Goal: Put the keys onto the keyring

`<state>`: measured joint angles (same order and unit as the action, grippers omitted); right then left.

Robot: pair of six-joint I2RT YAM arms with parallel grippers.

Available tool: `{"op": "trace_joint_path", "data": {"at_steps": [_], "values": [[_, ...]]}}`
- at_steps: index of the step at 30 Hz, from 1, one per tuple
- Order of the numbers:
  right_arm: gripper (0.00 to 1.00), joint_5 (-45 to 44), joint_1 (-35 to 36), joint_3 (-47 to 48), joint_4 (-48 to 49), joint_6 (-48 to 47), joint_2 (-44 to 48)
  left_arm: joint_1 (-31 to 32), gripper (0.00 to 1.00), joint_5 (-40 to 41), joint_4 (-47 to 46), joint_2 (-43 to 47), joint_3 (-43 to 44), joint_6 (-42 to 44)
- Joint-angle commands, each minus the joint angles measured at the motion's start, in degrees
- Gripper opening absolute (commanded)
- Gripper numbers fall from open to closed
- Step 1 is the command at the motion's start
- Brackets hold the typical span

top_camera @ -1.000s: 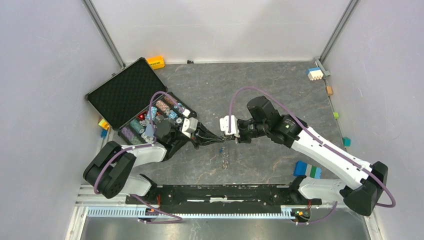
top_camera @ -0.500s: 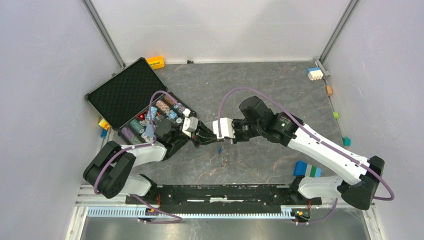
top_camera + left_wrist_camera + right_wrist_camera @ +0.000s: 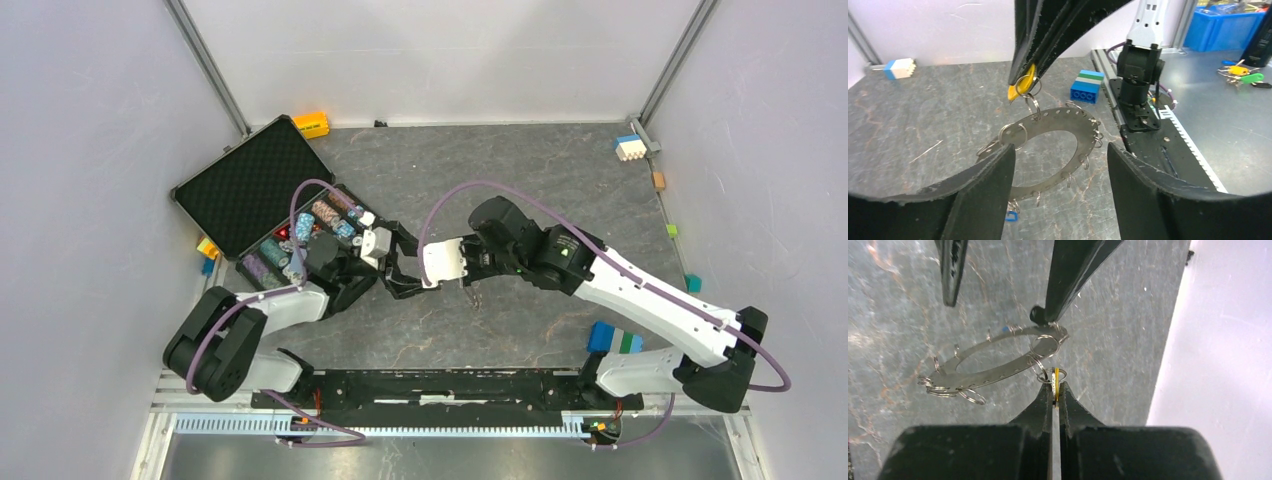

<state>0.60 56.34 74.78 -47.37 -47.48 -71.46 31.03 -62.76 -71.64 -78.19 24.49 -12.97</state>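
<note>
Two keys, and both look hung on the keyring [image 3: 1058, 117]: yellow key [image 3: 1015, 91] up top, blue key [image 3: 1010, 216] dangling off the low edge. It's no chain, it's a flat steel hoop w/ holes round it and little split rings in most of them. It's in mid-air above the table [image 3: 520, 180], hanging off the yellow key's split ring. R gripper [image 3: 1054, 390] is pressed tight on that yellow head, and nothing else carries the hoop as far as I can see. L gripper [image 3: 1060, 150] is spread wide, a finger either side of the hoop. One fingertip sits right at the far rim in the R wrist view; touching or not, can't tell.

What matters: the hoop hangs just below R's pinch & directly in front of L, inside L's gap. It's tilted, closer to upright than flat, its wide span running across from one L finger to the other. L is the nearer arm to the hoop's body; R only has the key. My read: if L is to take the rim it closes straight in, barely any reach. If R lowers instead, the blue key likely meets the table first.

Table's dark grey, stone-look, matte. Open chip case [image 3: 250, 185] sits back-left behind the L arm, a blue-green block [image 3: 1087, 86] lies near R's base, white walls [image 3: 450, 60] all round.
</note>
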Motion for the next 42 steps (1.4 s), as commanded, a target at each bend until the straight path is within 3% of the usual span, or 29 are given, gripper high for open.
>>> {"op": "trace_joint_path", "data": {"at_steps": [1,6,11,17,23,29,34,42], "values": [[0.0,-11.4,2.2,3.4,-0.3,-3.7,-0.8,-2.1,0.77,2.5,1.6,3.5,1.1,2.4],[0.0,-20.8,4.0,2.6,0.9,-7.5,-1.6,-5.0,0.83,5.8,10.9,7.7,1.9,6.5],[0.0,-26.4,5.3,2.3,4.3,-11.3,-2.3,-7.8,0.82,12.5,21.6,11.6,4.2,8.9],[0.0,-27.9,6.5,6.0,6.7,-14.6,-5.0,-11.5,0.81,21.8,31.7,13.7,8.1,8.4],[0.0,-27.2,8.7,7.2,8.9,-14.4,-8.1,-13.1,0.84,32.0,34.5,16.0,9.3,8.8],[0.0,-24.9,9.8,8.8,10.0,-11.5,-11.4,-13.6,0.96,44.9,43.0,17.1,13.2,12.4],[0.0,-25.4,7.8,1.2,14.1,-11.7,-11.2,-13.6,1.0,50.4,44.2,17.6,13.4,12.8],[0.0,-24.9,1.8,-15.3,19.4,-11.4,-11.4,-13.6,1.0,48.7,43.1,17.6,12.4,12.8]]}}
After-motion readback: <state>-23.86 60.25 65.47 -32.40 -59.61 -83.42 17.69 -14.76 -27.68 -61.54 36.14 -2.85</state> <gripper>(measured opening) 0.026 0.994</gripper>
